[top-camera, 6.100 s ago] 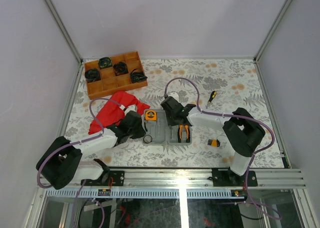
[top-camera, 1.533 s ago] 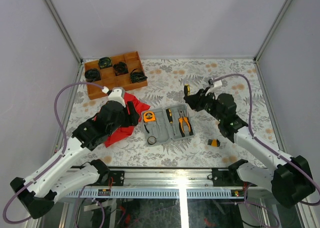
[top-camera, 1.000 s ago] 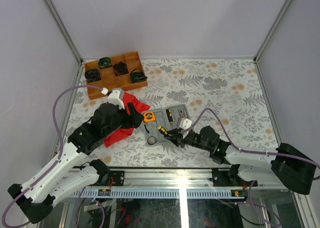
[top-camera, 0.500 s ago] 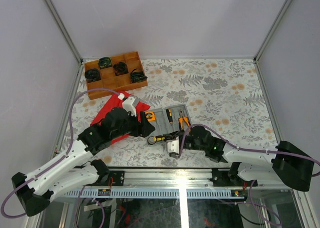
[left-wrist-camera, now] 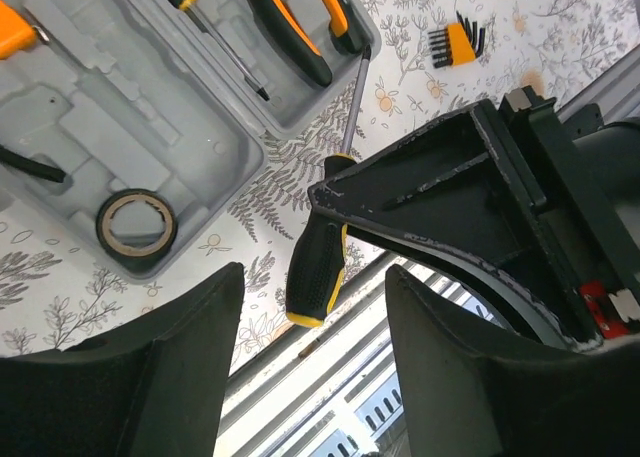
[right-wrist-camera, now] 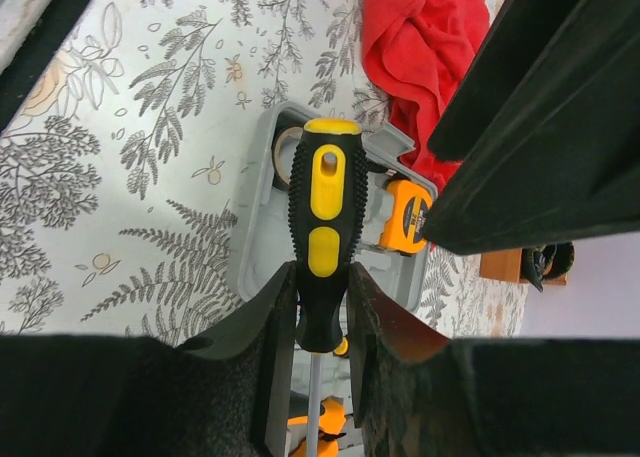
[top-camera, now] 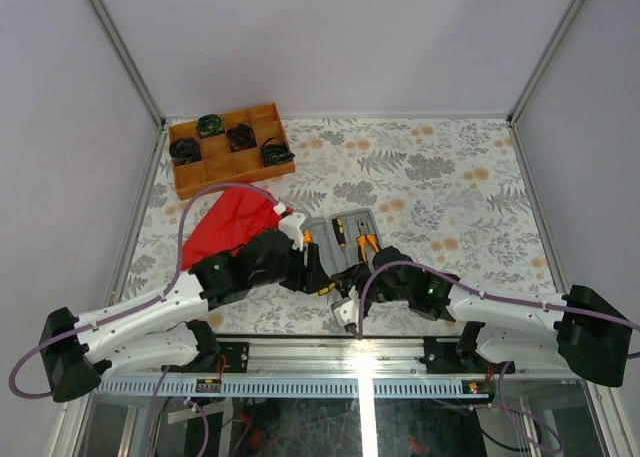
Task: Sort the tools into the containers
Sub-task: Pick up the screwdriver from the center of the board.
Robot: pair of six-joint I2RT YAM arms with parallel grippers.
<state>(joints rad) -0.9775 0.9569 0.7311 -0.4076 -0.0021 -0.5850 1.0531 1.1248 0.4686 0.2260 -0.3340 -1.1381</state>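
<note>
- Over at the far left of the table (top-camera: 450, 177) you have the wooden tray (top-camera: 232, 181), with black cable coils (top-camera: 240, 135) in four of its compartments.
- Just in front of it, the red cloth (top-camera: 230, 229) lies crumpled on the table, with your left arm reaching across its near edge.
- Your left gripper (top-camera: 310, 269) hovers by the near left corner of the grey case (left-wrist-camera: 90, 107). Its jaws stand apart and hold nothing.
- The case lies open and flat. In its recesses you can see the orange tape measure (left-wrist-camera: 12, 29), a roll of tape (left-wrist-camera: 137, 227), a small screwdriver (left-wrist-camera: 215, 37) and the orange-and-black pliers (left-wrist-camera: 285, 27).
- The yellow-and-black screwdriver (left-wrist-camera: 318, 262) is outside the case, over the table between the case and the near rail. Its shaft points up to the case's near corner beside the pliers.
- From the left wrist, its handle shows in the gap between your left fingers, and neither finger appears to touch it.
- Your right gripper (right-wrist-camera: 320, 277) is clamped on that screwdriver where the handle meets the shaft, one finger on each side.
- Right of the case, a small orange-and-black set of bits (left-wrist-camera: 458, 45) lies alone on the table, clear of both grippers.
</note>
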